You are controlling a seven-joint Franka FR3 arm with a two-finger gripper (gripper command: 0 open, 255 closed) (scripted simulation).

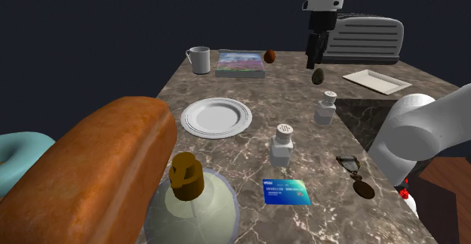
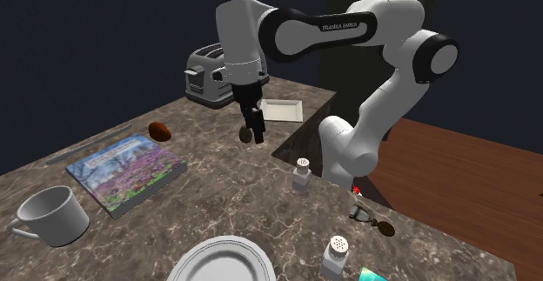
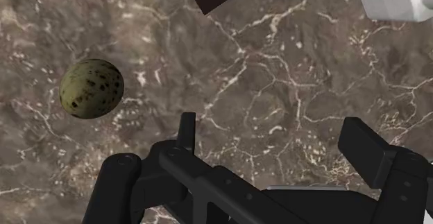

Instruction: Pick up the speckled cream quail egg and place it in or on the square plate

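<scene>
The speckled olive-cream quail egg lies on the dark marble table. My black gripper hovers just above the table beside the egg, pointing down. Its fingers stand wide apart with only bare marble between them, and the egg is outside the gap, off to one side. The white square plate rests in front of the toaster, a short way from the egg.
A toaster stands at the back. A brown egg, a book and a mug line the far edge. Two white shakers, a round plate and a bread loaf lie nearer.
</scene>
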